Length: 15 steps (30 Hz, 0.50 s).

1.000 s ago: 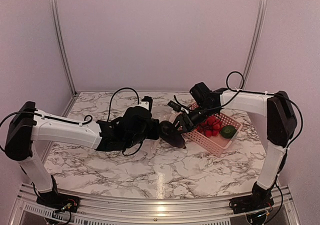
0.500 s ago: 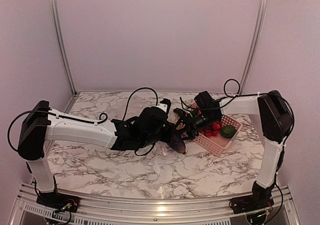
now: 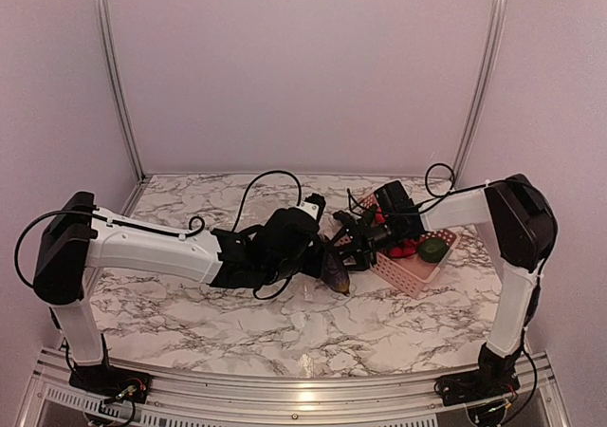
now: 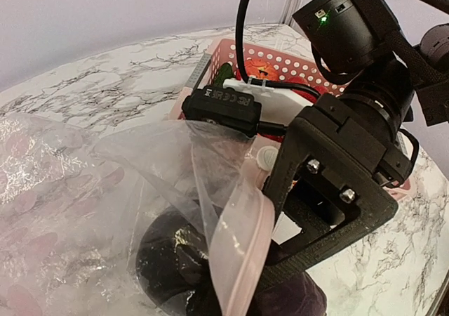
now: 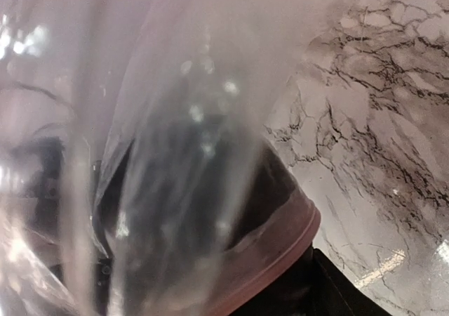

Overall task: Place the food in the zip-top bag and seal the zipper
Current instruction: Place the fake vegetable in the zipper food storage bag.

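Top external: eggplant (image 3: 337, 274) sits lower, nearer the zip-top bag (image 4: 91, 182).

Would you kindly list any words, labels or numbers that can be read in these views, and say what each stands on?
No text can be read anywhere.
Faint raised marks on the black cable block are too blurred to read.
The zip-top bag and pink basket carry none.

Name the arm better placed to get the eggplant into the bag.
Right. The right gripper holds the eggplant at the mouth of the zip-top bag; the left gripper sits at that bag, probably holding it open.
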### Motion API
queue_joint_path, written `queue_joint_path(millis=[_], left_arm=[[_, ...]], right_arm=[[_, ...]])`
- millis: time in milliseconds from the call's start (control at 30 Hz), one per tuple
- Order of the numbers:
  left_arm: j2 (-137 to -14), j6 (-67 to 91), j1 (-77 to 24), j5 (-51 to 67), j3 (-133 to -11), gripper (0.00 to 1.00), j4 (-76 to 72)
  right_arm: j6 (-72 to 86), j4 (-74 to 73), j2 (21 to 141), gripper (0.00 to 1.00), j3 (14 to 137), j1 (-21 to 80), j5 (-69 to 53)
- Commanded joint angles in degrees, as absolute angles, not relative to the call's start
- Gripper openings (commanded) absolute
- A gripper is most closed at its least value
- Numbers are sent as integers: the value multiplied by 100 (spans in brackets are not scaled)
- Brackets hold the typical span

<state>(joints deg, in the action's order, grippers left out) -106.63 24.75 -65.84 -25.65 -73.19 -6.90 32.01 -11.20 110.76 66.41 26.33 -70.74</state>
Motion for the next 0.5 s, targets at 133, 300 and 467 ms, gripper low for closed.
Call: queue_joint_path(millis=[133,300,467], left_arm=[[-10654,2260,-6609,-1667,-7058,0,-458],[-10903,2743,-6618,-1672,-7262,0,-611],[-10891,3146,-6618,-1825,-7300,0,-892]], right_arm=[[4293,-6,10782,26,6924,2503,-7377],[5869,1819,10507,28,6162,2480,-7283],[6476,2113,10312,46,6117,2428,-7078]])
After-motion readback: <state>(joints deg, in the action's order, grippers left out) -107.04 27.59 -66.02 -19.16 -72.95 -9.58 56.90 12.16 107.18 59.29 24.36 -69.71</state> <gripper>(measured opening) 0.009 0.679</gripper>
